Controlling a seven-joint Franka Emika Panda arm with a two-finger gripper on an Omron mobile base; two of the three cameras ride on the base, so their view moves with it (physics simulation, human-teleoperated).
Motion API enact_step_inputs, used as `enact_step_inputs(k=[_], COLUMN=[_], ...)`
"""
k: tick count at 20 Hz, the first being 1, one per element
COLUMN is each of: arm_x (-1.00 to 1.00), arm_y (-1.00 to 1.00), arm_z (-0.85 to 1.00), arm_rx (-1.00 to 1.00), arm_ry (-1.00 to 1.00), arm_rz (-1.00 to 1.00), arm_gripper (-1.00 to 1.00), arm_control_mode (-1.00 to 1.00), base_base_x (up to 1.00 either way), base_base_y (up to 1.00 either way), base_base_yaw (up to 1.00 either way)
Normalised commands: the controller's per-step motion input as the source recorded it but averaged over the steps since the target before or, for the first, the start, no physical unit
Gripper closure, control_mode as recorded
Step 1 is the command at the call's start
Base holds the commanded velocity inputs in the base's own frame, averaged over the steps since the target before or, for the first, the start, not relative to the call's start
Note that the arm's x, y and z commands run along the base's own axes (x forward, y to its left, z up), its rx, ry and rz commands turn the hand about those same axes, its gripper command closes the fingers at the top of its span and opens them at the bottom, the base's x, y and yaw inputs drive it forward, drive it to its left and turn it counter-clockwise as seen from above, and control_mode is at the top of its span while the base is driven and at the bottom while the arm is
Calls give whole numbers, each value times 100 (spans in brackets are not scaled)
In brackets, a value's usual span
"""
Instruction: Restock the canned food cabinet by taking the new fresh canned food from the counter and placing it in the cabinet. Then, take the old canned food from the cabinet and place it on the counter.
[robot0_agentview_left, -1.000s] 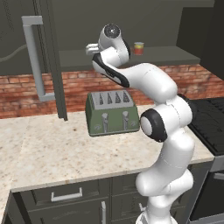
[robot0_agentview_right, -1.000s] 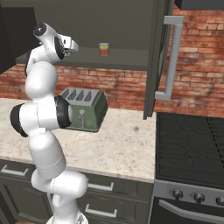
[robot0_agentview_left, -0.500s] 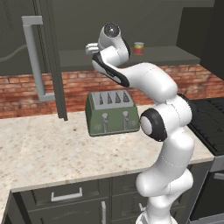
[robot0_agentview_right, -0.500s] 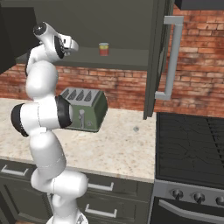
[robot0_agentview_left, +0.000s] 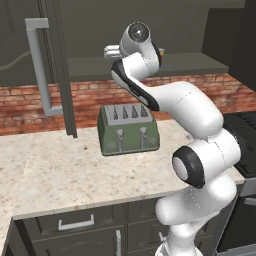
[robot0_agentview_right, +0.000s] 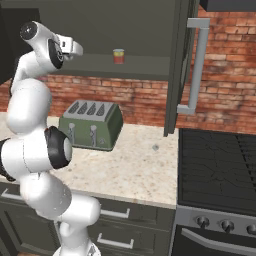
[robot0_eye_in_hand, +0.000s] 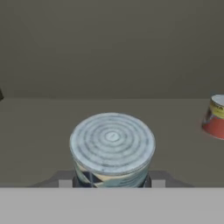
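Note:
The old canned food (robot0_eye_in_hand: 112, 151), blue-grey with a pale label and a ringed grey lid, is held off the cabinet shelf (robot0_eye_in_hand: 43, 127) right in front of the hand. My gripper (robot0_eye_in_hand: 112, 181) has a dark fingertip pressed against each side of that can, so it is shut on it. From the base cameras the gripper (robot0_agentview_left: 112, 51) (robot0_agentview_right: 75, 48) reaches into the left part of the open cabinet (robot0_agentview_right: 145, 67). The new fresh canned food (robot0_agentview_right: 118, 56) (robot0_eye_in_hand: 215, 117), red with a yellow band, stands upright on the same shelf to the right, apart from the hand.
A green toaster (robot0_agentview_left: 129, 129) (robot0_agentview_right: 92, 124) sits on the beige counter (robot0_agentview_left: 65, 170) below the shelf. The cabinet doors (robot0_agentview_left: 57, 65) (robot0_agentview_right: 182, 60) stand open on both sides with long bar handles. A black stovetop (robot0_agentview_right: 220, 165) lies to the right.

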Motion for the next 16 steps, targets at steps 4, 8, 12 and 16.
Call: enact_step_inputs(k=[4,8,12,16], arm_x=[-100,-100,-100,-100], arm_y=[-45,-55,-41,-26], arm_z=[56,52,14,-6], arm_rx=[3,1,-1,-10], arm_ry=[-15,-5,1,22], arm_rz=[6,13,25,32], arm_gripper=[100,100,100,100], arm_control_mode=[-100,-100,-100,-100], base_base_x=[0,0,0,0], base_base_y=[0,0,0,0], base_base_yaw=[0,0,0,0])
